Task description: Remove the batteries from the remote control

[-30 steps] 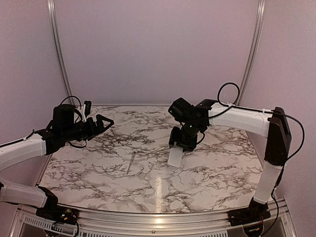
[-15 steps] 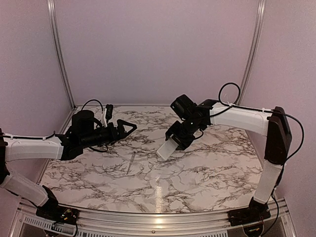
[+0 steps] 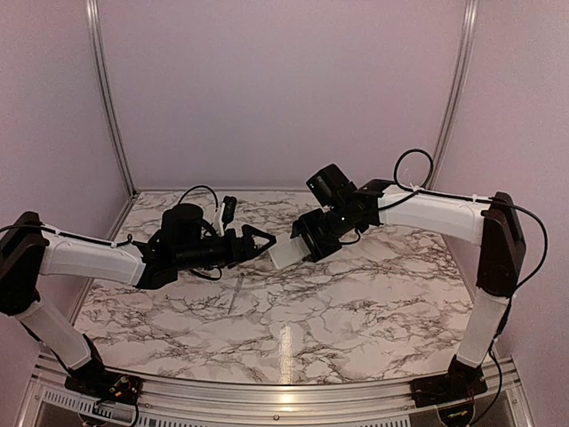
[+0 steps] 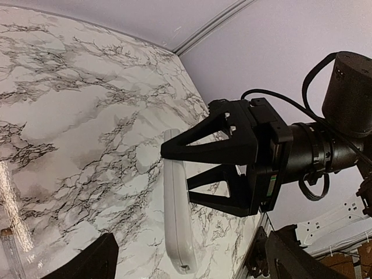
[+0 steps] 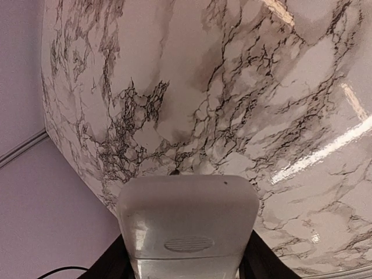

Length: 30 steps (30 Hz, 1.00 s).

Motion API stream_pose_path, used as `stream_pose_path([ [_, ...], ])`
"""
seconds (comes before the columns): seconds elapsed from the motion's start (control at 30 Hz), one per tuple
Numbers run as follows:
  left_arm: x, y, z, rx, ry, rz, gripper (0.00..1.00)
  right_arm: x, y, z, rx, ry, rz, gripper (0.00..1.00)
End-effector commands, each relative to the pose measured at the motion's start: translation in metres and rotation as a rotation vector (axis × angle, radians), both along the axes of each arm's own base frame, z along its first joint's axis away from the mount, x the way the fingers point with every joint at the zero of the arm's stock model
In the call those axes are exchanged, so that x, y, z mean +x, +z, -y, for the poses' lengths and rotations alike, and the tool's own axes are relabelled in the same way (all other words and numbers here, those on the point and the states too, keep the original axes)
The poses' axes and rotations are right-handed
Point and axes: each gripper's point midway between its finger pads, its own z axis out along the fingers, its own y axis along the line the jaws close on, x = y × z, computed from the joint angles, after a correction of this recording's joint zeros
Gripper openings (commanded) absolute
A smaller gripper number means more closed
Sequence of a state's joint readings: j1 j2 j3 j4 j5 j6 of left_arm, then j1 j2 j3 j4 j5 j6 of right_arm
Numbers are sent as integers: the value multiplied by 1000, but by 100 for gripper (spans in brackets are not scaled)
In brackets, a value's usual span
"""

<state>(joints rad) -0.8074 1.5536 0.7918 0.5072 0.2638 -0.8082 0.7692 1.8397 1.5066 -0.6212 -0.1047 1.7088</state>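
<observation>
Remote control: slim, white, apparently unopened.

The flat desk is white and marble-patterned, veined in dark grey and black. The slim rectangular plastic remote control is plain white. The left hand and the right hand are black.

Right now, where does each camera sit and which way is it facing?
Top external: fixed above and behind the bases, looking down at the marble table; both arms show, left tool close to the remote control in the right tool.
Left wrist: on the left arm, facing the right tool and remote control; own fingers at the bottom edge.
Right wrist: looks along the remote control to the table; own fingers flank it.
Shared: all show the remote control.
</observation>
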Motion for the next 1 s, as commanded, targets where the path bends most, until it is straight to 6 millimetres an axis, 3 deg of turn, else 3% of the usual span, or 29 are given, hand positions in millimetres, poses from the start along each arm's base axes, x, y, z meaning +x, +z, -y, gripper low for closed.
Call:
stream_pose_path([
  [0.0,1,9,17,-36,-33,17,91,7,27,-6,93,-67,30,42],
  [0.57,15,-18,40,1,-37,-19,74,3,24,-18,175,-71,-4,40],
  [0.77,19,-22,46,0,-45,-25,58,4,26,-19,188,-72,-4,40],
  [0.97,20,-28,53,1,-68,-47,48,4,25,-21,205,-75,-4,40],
])
